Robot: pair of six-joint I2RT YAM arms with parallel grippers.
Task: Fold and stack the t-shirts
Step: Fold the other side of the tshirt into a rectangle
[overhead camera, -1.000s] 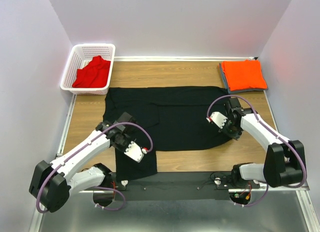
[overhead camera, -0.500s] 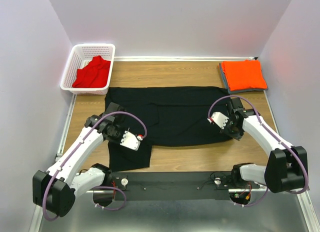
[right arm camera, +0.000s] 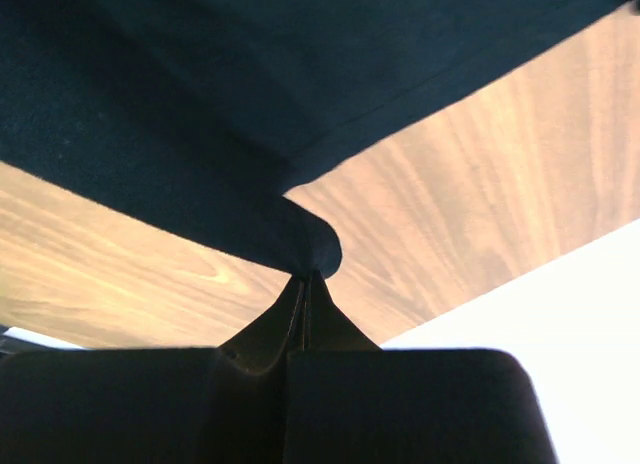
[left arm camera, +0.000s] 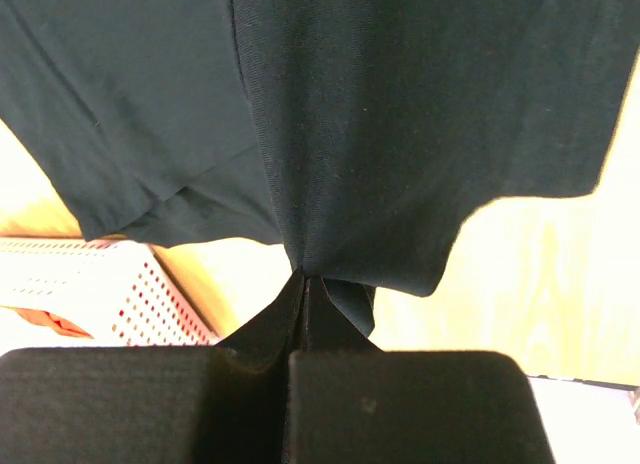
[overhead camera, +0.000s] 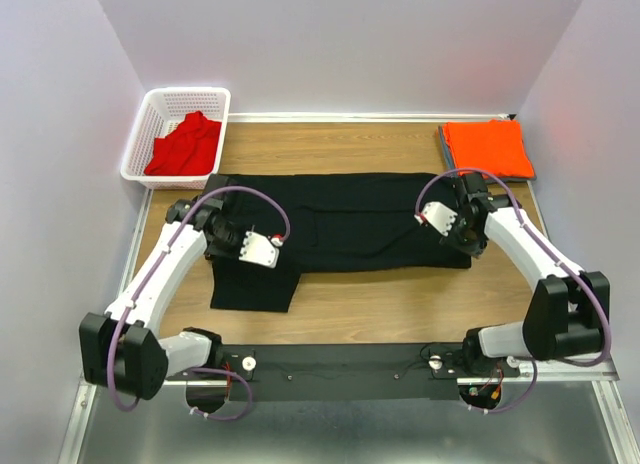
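Note:
The large black t-shirt (overhead camera: 345,222) lies spread across the middle of the table, with a flap (overhead camera: 250,282) reaching toward the near edge at the left. My left gripper (overhead camera: 212,224) is shut on its left edge; in the left wrist view the cloth (left arm camera: 400,114) bunches into the closed tips (left arm camera: 305,276). My right gripper (overhead camera: 472,246) is shut on the shirt's near right edge, a fold of cloth (right arm camera: 200,84) pinched at its tips (right arm camera: 308,274). The orange t-shirt (overhead camera: 487,149) lies folded at the far right. The red t-shirt (overhead camera: 185,146) is crumpled in the basket.
The white mesh basket (overhead camera: 150,112) stands at the far left corner and shows at the lower left of the left wrist view (left arm camera: 110,284). A grey layer (overhead camera: 447,156) peeks out under the orange shirt. Walls close in the table on both sides.
Both grippers have moved toward the far side, carrying the black shirt's near edge with them. The shirt now spans less from front to back. Both stayed shut.

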